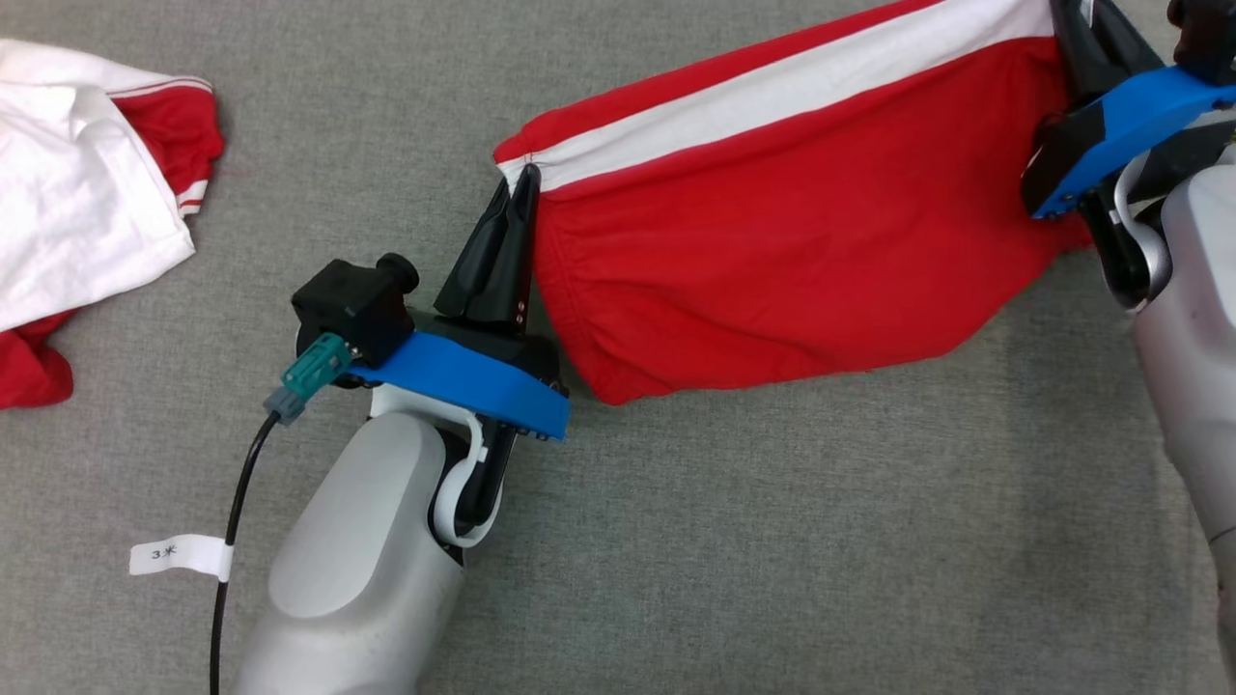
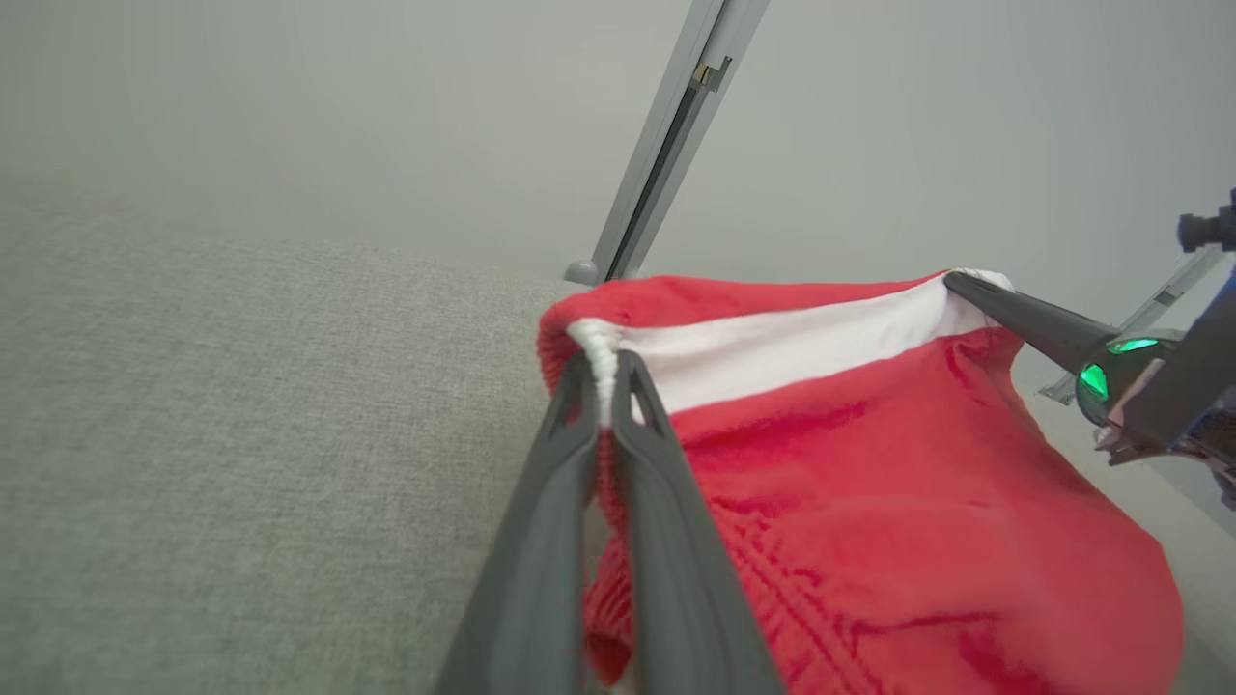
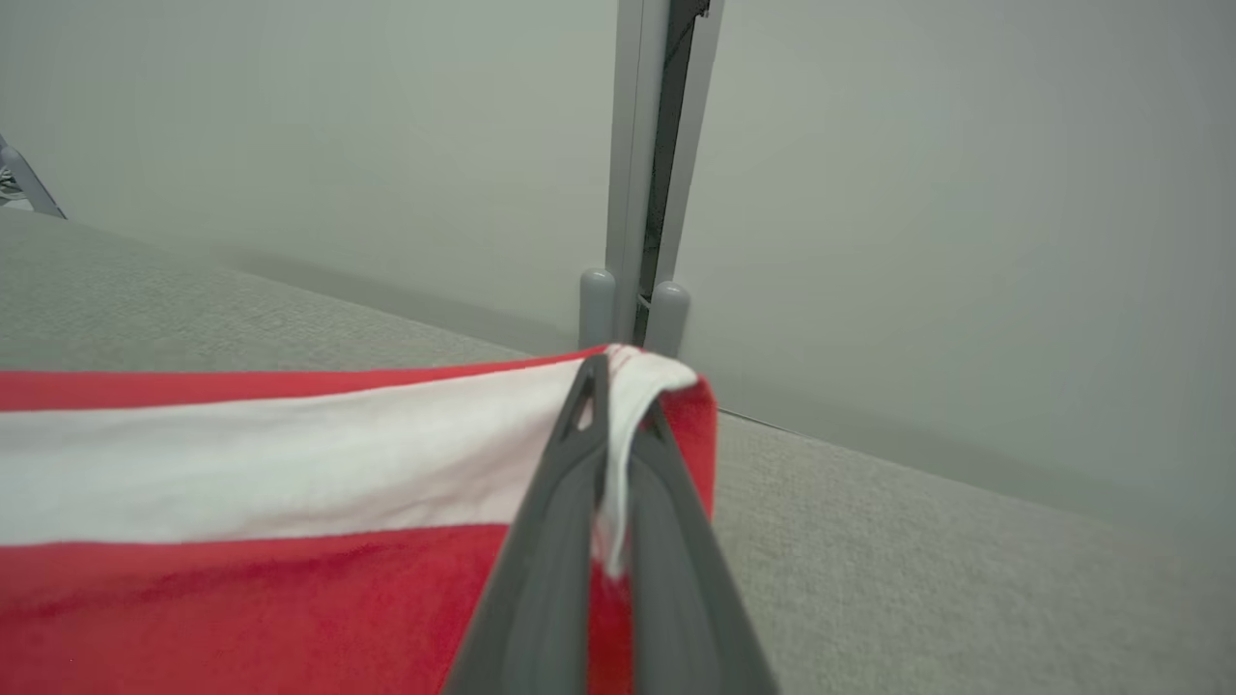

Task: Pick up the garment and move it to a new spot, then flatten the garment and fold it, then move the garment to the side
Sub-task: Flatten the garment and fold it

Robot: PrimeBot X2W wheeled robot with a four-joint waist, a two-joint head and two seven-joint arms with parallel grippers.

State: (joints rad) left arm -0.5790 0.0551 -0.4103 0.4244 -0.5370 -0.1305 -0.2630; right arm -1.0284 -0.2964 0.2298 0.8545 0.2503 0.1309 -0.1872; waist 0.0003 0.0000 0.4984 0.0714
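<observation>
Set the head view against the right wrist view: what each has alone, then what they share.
Head view, not right wrist: the left gripper shut on a corner of the red garment with a white stripe, a second white-and-red garment, a black cable with a white tag. Right wrist, not head: a pale wall with a grey upright post. Shared: the striped garment, the grey fabric surface, the right gripper shut on the stripe's end.

Looks like a robot test cell, not a home: flat grey woven-fabric work surface (image 1: 772,541), plain pale grey partition panels (image 3: 917,193) joined by a grey metal post (image 3: 630,145), black cable (image 1: 238,502) carrying a white paper label (image 1: 174,555).
</observation>
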